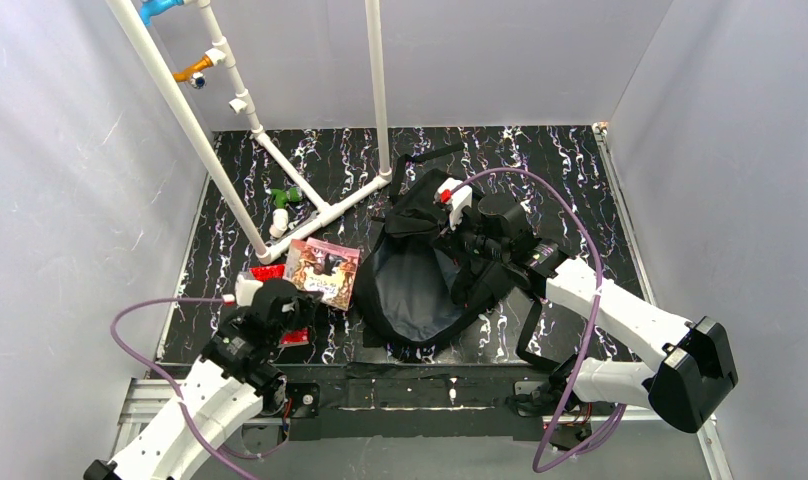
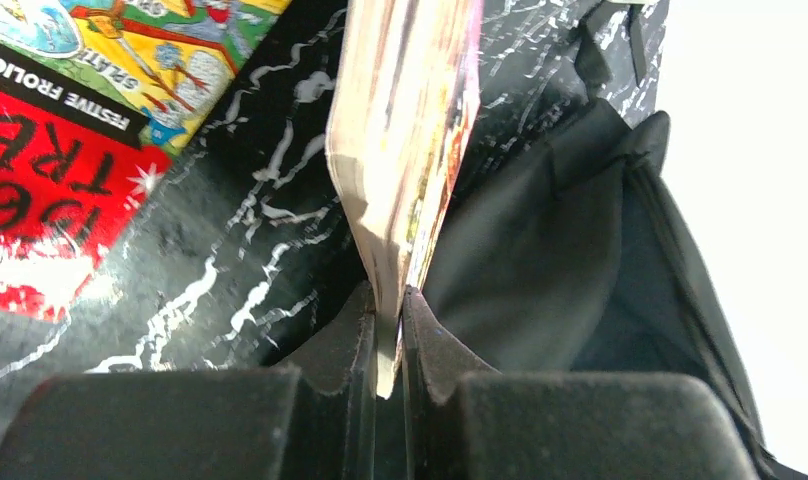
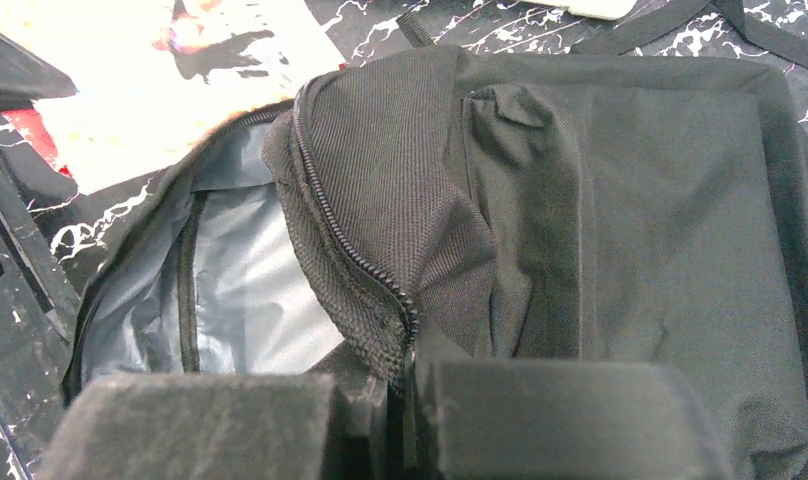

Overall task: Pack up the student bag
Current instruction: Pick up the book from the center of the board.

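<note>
The student bag, a black fabric backpack, lies near the middle of the black marbled bench with its main compartment unzipped and the grey lining exposed. Only the overhead view shows the whole layout: the bag in the centre, a comic book just beside its left side, a white PVC pipe frame at the rear left, and a small green toy beside that frame. The overhead view does not settle either grip, as the wrist housings cover the contact points. The left wrist view does: the left fingers are closed almost fully on the edge of the comic book, which is seen edge-on with its page block showing and the bag's dark opening immediately behind. That view alone shows a second, red-covered comic lying flat on the bench, with the lettering "FESTIVE FROLICS" legible. From overhead only red slivers of it show around the left arm. The right wrist view shows the right fingers pinched shut on the zippered rim of the bag's flap, with the lining visible to the left of it. The held comic's cover is washed out in this view and cannot be read. The bag's shoulder straps are cut off at the frame edges. Whether anything lies inside the bag cannot be made out.
</note>
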